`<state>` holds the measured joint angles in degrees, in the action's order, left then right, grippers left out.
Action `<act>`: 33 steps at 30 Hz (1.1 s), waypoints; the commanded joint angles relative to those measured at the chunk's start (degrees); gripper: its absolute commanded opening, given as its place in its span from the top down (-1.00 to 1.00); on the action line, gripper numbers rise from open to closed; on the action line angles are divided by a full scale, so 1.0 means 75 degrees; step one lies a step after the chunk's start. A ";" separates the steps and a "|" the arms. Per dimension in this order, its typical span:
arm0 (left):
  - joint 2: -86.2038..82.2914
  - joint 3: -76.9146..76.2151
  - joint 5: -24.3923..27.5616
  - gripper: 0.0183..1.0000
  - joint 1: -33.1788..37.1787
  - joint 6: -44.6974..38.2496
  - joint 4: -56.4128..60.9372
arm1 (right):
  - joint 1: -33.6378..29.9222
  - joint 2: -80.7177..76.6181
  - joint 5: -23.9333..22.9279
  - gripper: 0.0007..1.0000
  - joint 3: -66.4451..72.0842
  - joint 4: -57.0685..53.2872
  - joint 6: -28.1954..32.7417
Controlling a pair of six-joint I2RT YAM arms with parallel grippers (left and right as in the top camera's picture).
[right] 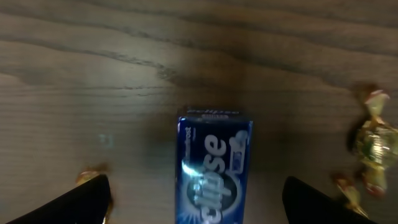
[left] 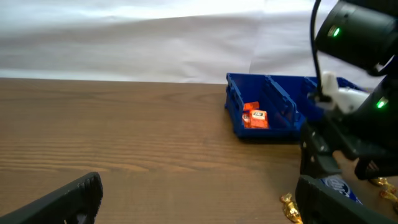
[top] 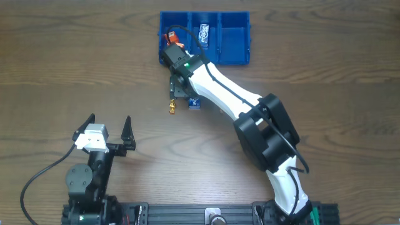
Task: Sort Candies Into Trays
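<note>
Wood-grain desk point(top: 62, 62), white backdrop point(left: 124, 37) behind. Right tool point(right: 199, 199) spread wide around a blue candy packet point(right: 212, 165) (not touching it), below the blue tray point(top: 234, 50), upper centre. Left tool point(top: 110, 127) released, lower left.

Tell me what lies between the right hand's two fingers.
The blue pack lies flat on the table between the right hand's open fingers, seen in the right wrist view.
</note>
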<state>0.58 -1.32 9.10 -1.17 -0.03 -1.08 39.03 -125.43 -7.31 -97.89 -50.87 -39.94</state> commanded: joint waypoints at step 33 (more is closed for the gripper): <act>-0.0055 0.0140 0.0169 -0.99 0.0041 -0.0026 -0.0312 | -0.0154 -0.0487 -0.0038 0.33 0.0006 0.0087 -0.0102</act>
<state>0.58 -1.32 9.10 -1.17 -0.03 -1.08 38.17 -128.81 -7.20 -97.76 -50.39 -40.56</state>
